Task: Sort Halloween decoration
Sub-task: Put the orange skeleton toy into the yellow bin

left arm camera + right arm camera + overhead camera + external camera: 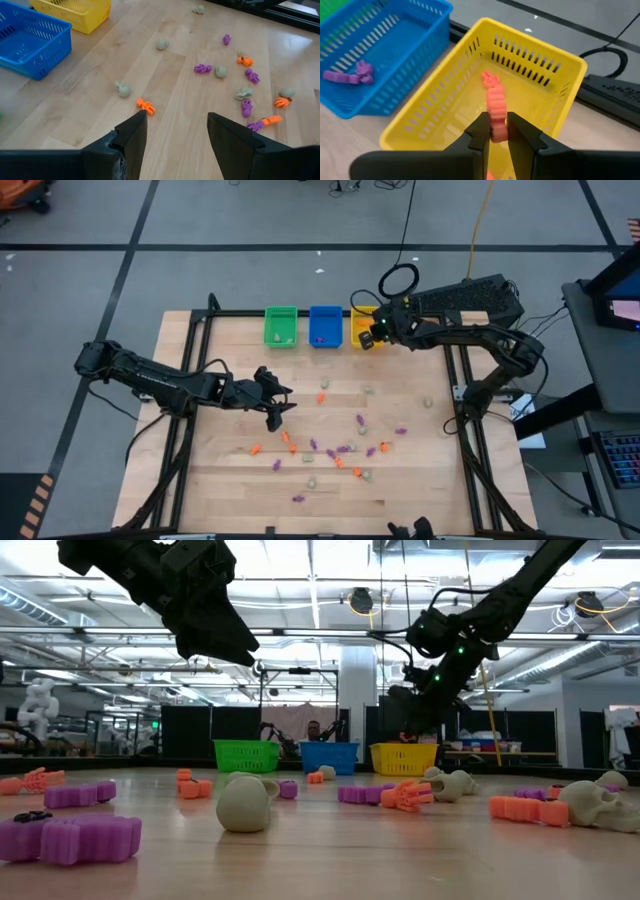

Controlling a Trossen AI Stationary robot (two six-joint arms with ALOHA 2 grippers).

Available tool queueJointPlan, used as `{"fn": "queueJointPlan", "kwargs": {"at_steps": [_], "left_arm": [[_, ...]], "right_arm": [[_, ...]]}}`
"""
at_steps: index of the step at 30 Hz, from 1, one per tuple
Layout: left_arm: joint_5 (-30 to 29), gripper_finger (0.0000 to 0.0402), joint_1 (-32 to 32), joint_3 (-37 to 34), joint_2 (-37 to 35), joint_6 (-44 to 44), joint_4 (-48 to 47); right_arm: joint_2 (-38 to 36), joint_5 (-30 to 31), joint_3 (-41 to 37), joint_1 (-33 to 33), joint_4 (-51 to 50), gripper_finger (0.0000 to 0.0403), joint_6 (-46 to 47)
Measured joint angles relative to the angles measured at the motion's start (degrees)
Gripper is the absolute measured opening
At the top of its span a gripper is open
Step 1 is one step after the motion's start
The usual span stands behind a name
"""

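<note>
Surface (pixel 420 480) pale smooth wood; bins (pixel 445 95) glossy slotted plastic; trinkets (pixel 75 838) matt plastic; tools (pixel 177 135) matt black.

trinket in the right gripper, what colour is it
Orange trinket, pinched over the yellow bin; clearest in the right wrist view.

The back edge of the table (pixel 190 480) is walled by three bins in a row, green bin (pixel 281 326), blue bin (pixel 325 325) and yellow bin (pixel 362 326), and the right gripper (pixel 496 131) hangs over the yellow one, its fingers clamped on an orange trinket (pixel 496 107), blocking that bin's mouth. The left gripper (pixel 176 131), fingers apart, hovers left of centre with bare wood directly under it. Scattered trinkets (pixel 335 450) crowd the middle and front; the left strip and the front corners lie free.
</note>
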Motion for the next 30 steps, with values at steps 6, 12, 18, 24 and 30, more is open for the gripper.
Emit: {"fn": "queueJointPlan", "kwargs": {"at_steps": [6,12,18,24,30], "left_arm": [[0.00,0.0205,0.00,0.00,0.01,0.00,0.13],[0.00,0.0205,0.02,0.00,0.01,-0.02,0.50],[0.00,0.0205,0.02,0.00,0.00,-0.04,0.66],[0.00,0.0205,0.02,0.00,0.02,-0.07,0.68],[0.00,0.0205,0.02,0.00,0.02,-0.09,0.68]], "right_arm": [[2.32,-2.73,0.02,-1.40,-0.15,0.0043,0.34],[3.94,-2.78,0.02,-1.80,-0.09,0.0043,0.31],[3.93,-2.80,0.00,-1.82,-0.18,0.0043,0.29],[3.93,-4.28,0.00,-1.91,-0.50,0.0055,-0.05],[3.93,-4.26,0.00,-1.91,-0.53,0.0113,-0.46]]}}
